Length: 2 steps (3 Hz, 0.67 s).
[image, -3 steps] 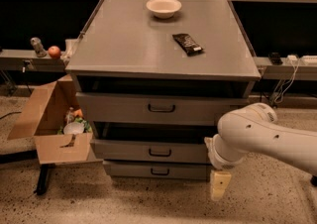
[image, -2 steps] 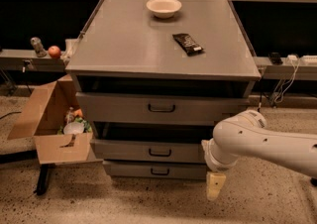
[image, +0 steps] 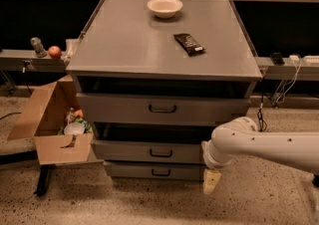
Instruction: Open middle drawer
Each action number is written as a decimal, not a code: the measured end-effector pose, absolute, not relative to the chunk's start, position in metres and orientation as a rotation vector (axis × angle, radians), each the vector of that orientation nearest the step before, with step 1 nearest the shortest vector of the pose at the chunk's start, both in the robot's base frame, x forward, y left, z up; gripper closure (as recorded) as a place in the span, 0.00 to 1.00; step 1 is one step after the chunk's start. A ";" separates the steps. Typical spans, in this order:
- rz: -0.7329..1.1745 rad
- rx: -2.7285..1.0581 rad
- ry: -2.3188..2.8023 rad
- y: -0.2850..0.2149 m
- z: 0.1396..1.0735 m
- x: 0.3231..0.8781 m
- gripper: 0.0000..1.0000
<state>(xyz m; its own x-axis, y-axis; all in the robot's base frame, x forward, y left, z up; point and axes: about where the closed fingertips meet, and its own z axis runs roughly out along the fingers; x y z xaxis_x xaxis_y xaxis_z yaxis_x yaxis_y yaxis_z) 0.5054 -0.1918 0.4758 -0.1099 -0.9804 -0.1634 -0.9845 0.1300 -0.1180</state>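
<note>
The grey cabinet (image: 164, 45) has three drawers in its front. The middle drawer (image: 124, 150) has a medium-height panel with a small dark loop handle (image: 161, 154) at its centre, and a dark gap shows above the panel. The taller drawer (image: 119, 108) sits above it and the slimmest drawer (image: 129, 170) below. My gripper (image: 211, 181) hangs down from the white arm (image: 264, 145) in front of the right end of the slimmest drawer. It is to the right of and below the middle drawer's handle and apart from it.
A white bowl (image: 165, 6) and a dark snack bar (image: 189, 43) lie on the cabinet top. An open cardboard box (image: 50, 129) with items stands on the floor at the left. An apple (image: 55, 52) sits on a left shelf. Cables (image: 281, 87) hang at the right.
My arm and gripper have shifted a little to the left, closer to the drawer fronts. The drawers have not moved.
</note>
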 end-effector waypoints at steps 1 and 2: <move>0.045 -1.933 2.207 -0.196 0.441 0.539 0.00; 0.060 -1.935 2.199 -0.194 0.424 0.558 0.00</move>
<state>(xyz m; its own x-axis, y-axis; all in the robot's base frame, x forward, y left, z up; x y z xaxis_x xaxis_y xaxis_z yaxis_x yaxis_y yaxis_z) 0.5582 -0.1942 0.4244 -0.1150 -0.9760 -0.1848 -0.9847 0.1365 -0.1085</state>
